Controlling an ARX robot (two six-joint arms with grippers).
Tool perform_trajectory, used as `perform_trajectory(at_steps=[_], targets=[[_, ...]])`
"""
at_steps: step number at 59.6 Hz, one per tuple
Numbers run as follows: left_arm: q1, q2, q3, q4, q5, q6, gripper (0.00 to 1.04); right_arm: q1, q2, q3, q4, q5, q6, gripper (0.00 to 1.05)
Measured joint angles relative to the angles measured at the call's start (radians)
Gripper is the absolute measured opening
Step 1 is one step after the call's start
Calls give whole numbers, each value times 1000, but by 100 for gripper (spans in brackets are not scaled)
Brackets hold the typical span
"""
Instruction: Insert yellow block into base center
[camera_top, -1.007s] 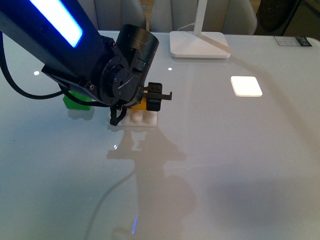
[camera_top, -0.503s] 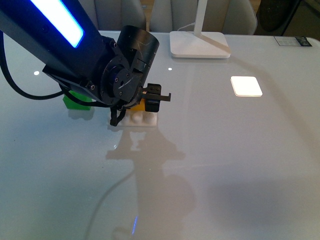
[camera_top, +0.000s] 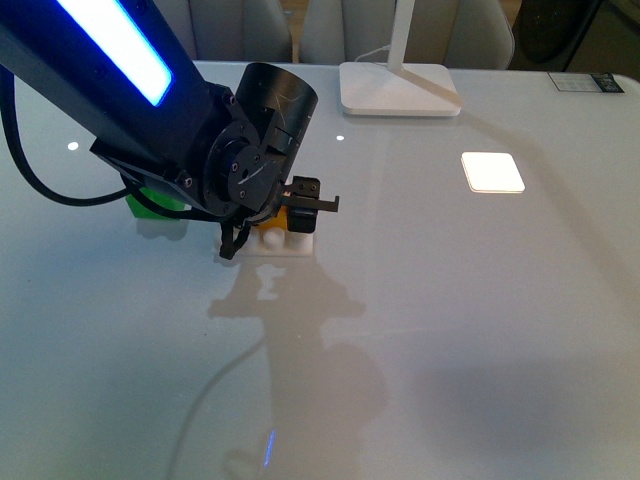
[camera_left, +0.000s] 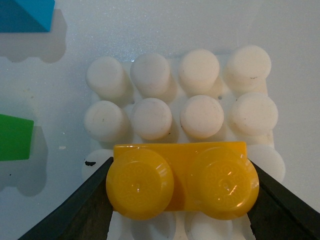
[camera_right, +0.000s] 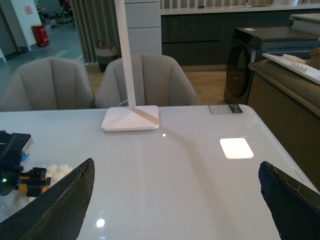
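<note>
Left gripper (camera_left: 181, 192): its 2 dark fingers (camera_left: 75, 212) are pressing against the short ends of the yellow block, clamping it from both sides; in the front view the gripper (camera_top: 270, 225) is hanging low over the base at the end of the left arm (camera_top: 120, 90).
Yellow block (camera_left: 181, 186): it is sitting level between the fingers with its 2 round studs facing the wrist camera; it is lying over the third row of the base's studs, counted from the far edge in that view, and is covering most of that row. Whether it is already seated on the studs or only hovering over them cannot be told. In the front view only a small yellow patch (camera_top: 276, 216) is showing beside the wrist.
Base (camera_left: 200, 95): the white 4 x 4 stud plate is lying flat on the table; 2 full rows of studs are standing bare beyond the block.
Right gripper (camera_right: 175, 200): its 2 dark fingers are standing wide apart with nothing between them, high above the table.
Green brick (camera_top: 150, 200): it is resting on the table near the base, partly hidden behind the left arm.
Blue brick (camera_left: 25, 15): only a corner is showing, apart from the base.
Lamp foot (camera_top: 398, 88): it is standing at the far side of the table (camera_top: 480, 330).
</note>
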Motion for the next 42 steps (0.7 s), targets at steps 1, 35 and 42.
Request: perform_trajectory(at_steps=[1, 35, 42], targets=[[0, 3, 3, -3, -1, 1, 64, 0, 0, 0, 0, 0, 0, 96], [5, 22, 35, -44, 36, -26, 64, 0, 0, 0, 0, 0, 0, 96], [6, 26, 33, -29, 38, -41, 64, 0, 0, 0, 0, 0, 0, 96]])
